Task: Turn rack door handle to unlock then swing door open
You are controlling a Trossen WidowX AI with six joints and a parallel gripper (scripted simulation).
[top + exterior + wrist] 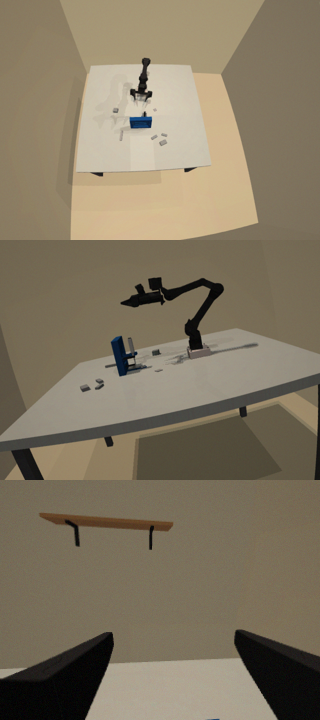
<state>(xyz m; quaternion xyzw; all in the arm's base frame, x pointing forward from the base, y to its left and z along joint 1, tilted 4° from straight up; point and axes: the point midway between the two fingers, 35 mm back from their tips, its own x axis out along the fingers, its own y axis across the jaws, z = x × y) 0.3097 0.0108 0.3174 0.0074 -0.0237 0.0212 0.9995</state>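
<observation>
The blue rack frame with its door (140, 119) (118, 356) stands upright on the table. No door panel is seen swung out, but its exact angle is hard to tell. The light grey upright handle (131, 346) is on the side facing the arm, above dark and blue brackets; from above it is a small dark shape. My gripper (141, 101) (121, 303) (173, 637) is open and empty, well above the rack and on the arm's side of it in the overhead view. It touches nothing. The wrist view shows only a blue sliver of the rack at its bottom edge.
A grey block (115, 110) (155, 352) and a flat grey piece (154, 109) (158, 370) lie on the arm's side of the rack. A long grey bar (121, 135) and several small blocks (163, 142) (84, 388) lie beyond it. A wall shelf (107, 522) shows ahead.
</observation>
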